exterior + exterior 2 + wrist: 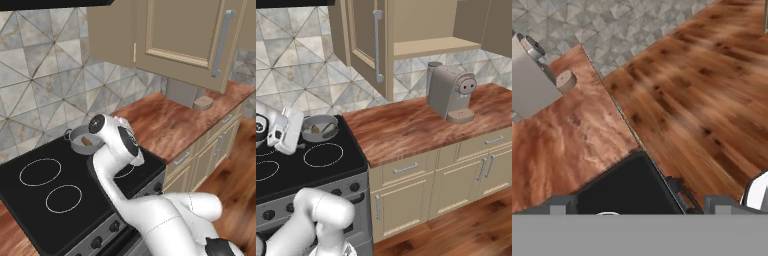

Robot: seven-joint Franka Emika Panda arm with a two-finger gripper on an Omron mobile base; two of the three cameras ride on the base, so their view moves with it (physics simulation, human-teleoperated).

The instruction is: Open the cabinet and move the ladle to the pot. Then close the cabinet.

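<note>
Tan wall cabinet (368,40): door swung open, long silver bar handle on its face, bare shelf showing inside; seen above the counter in both base views. Reddish wood counter (406,125): runs right of the stove, over pale low cabinets with short handles. Black stove (45,190): white ring burners, knobs along the front edge. Grey coffee machine (450,92): upright on the counter under the open cabinet, well apart from the stove. Grey pot (319,127): round, shallow, at the back of the stove next to the counter edge. Ladle (328,130): dark and thin, apparently lying inside the pot, though small and hard to make out. Gripper (639,207): near the pot, tips wide apart, holding nothing.
</note>
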